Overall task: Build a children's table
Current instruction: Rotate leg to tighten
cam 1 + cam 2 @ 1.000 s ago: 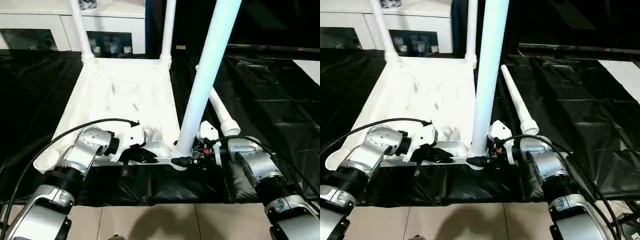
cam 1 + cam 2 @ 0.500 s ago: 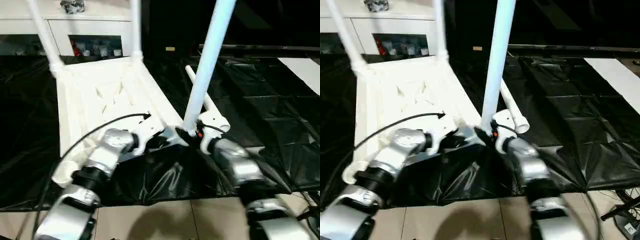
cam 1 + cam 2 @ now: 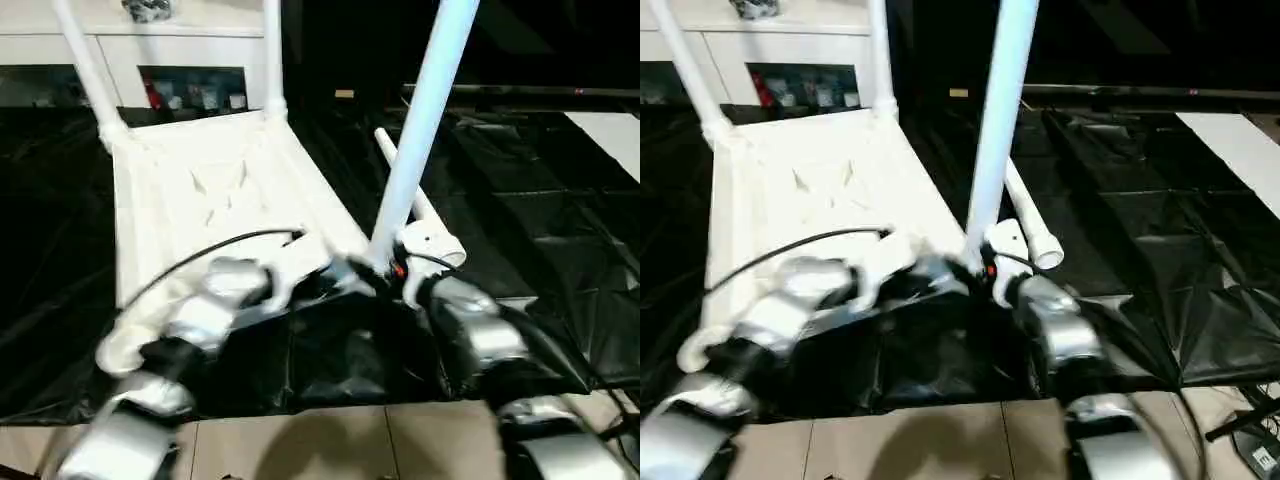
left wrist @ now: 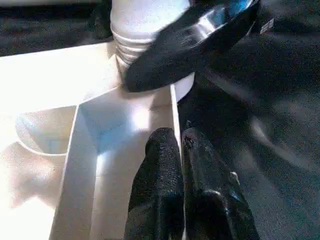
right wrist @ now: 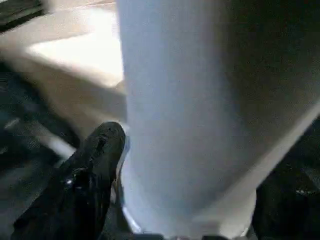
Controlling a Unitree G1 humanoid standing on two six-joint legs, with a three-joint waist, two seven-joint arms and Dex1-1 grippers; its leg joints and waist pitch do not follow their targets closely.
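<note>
the children's table [image 3: 215, 195] is lying upside down on the black-draped table [image 3: 520, 200], taking up the centre-left of the head views. two of its legs are standing up from the far corners at the upper left and are being cut off by the top edge. a third leg [image 3: 420, 120] is rising from the near right corner socket, tilting a little to the right, and is also running out of the top. the fourth leg [image 3: 415, 210] is lying loose on the black cloth just behind and to the right of that corner, its middle hidden by the standing leg.

the left gripper [image 4: 181, 150] is blurring in the head views; in its wrist view its two black fingers are pinching the thin rim of the tabletop near the socket.

the right gripper [image 5: 172, 200] is reaching around the foot of the standing leg, one finger [image 5: 90, 170] showing on one side and the other mostly cut off at the lower right; the jaws are standing wide, and whether they are gripping the leg cannot be told.

a white cabinet [image 3: 150, 60] is standing across the upper left.
</note>
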